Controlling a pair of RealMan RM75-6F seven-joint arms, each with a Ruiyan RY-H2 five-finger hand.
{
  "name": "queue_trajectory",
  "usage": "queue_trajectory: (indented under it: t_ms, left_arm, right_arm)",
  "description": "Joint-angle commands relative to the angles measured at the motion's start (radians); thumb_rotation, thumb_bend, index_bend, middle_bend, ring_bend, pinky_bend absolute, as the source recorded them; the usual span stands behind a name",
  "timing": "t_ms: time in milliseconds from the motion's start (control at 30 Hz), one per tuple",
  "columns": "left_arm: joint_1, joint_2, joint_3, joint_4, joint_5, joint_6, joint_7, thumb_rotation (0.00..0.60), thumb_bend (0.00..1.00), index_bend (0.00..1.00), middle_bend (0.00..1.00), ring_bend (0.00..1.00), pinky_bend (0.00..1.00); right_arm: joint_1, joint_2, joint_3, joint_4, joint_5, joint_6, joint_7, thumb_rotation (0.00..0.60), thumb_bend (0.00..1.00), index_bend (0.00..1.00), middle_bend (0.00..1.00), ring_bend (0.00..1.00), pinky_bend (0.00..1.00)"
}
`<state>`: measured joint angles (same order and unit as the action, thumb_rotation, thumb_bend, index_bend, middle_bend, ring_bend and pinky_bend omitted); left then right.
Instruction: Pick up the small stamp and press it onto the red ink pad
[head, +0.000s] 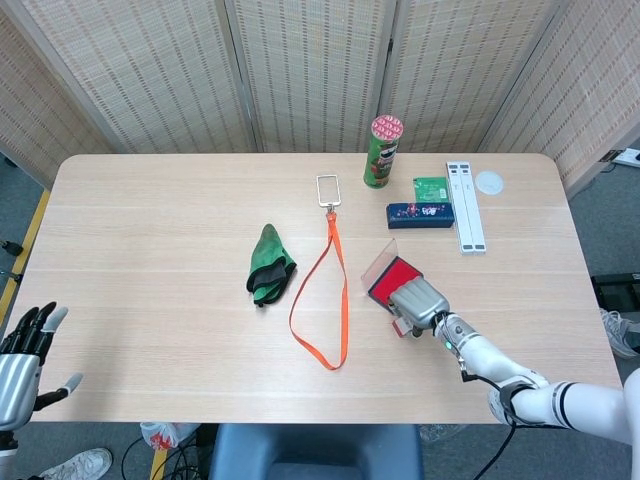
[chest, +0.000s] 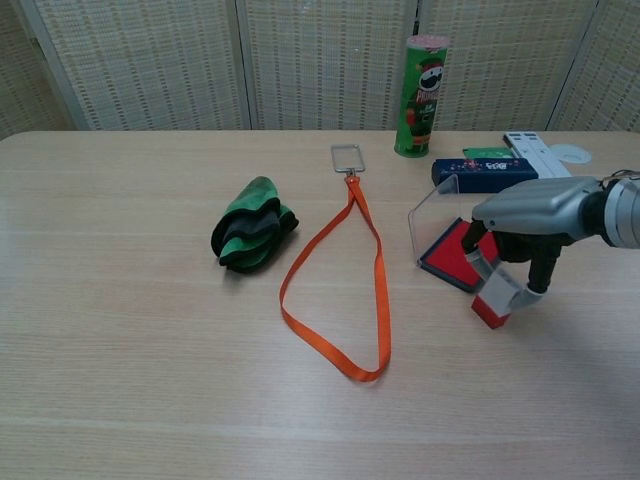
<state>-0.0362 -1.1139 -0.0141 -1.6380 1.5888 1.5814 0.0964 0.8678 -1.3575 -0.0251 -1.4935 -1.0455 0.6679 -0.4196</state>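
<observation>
On the wooden table the right hand holds the small stamp just beside the red ink pad. The left hand hangs off the table with its fingers spread, holding nothing.

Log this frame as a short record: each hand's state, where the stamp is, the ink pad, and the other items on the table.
right hand: grips the small stamp, tilted, its red base at the table just off the pad's near corner
left hand: off the table's near left corner, fingers spread, holding nothing
red ink pad: clear lid open, red surface exposed; stamp not on it
table: light wood
other items: Pringles can, green cloth, orange lanyard, dark blue case, white strip
</observation>
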Motion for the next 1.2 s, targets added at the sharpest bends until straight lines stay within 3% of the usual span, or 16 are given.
queue_trajectory:
  t_ms: [33, 233, 300, 700, 1033, 1200]
  left_arm:
    - [0.0, 0.001, 0.0, 0.0, 0.0, 0.001, -0.002, 0.6, 0.2, 0.08, 0.09, 0.07, 0.27]
    - [0.001, 0.002, 0.0, 0.0, 0.001, 0.001, -0.004, 0.6, 0.2, 0.08, 0.09, 0.07, 0.27]
    - [0.0, 0.002, 0.0, 0.001, 0.0, -0.001, -0.003, 0.6, 0.2, 0.08, 0.09, 0.07, 0.27]
    - [-0.002, -0.005, -0.003, 0.0, -0.007, -0.008, 0.013, 0.6, 0.2, 0.08, 0.09, 0.07, 0.27]
    - [-0.001, -0.004, -0.002, 0.002, -0.002, -0.003, 0.009, 0.6, 0.2, 0.08, 0.09, 0.07, 0.27]
    - [-0.002, -0.004, -0.002, 0.003, -0.002, -0.004, 0.009, 0.6, 0.2, 0.08, 0.09, 0.07, 0.27]
  right_arm:
    - [0.004, -0.005, 0.0, 0.005, 0.008, -0.006, -0.003, 0.6, 0.27, 0.92, 0.97, 0.81, 0.85]
    - [0.013, 0.001, 0.0, -0.003, 0.036, -0.017, -0.005, 0.6, 0.25, 0.57, 0.94, 0.78, 0.84]
    - [0.015, 0.005, -0.001, -0.008, 0.041, -0.015, -0.005, 0.6, 0.24, 0.51, 0.93, 0.78, 0.83]
    - [0.015, 0.032, -0.01, -0.042, 0.056, 0.002, -0.014, 0.6, 0.23, 0.45, 0.92, 0.78, 0.83]
    - [0.019, 0.042, -0.015, -0.054, 0.059, 0.002, -0.01, 0.6, 0.19, 0.29, 0.92, 0.77, 0.81]
    - [0.02, 0.068, -0.024, -0.084, 0.07, 0.014, -0.03, 0.6, 0.15, 0.13, 0.88, 0.73, 0.77]
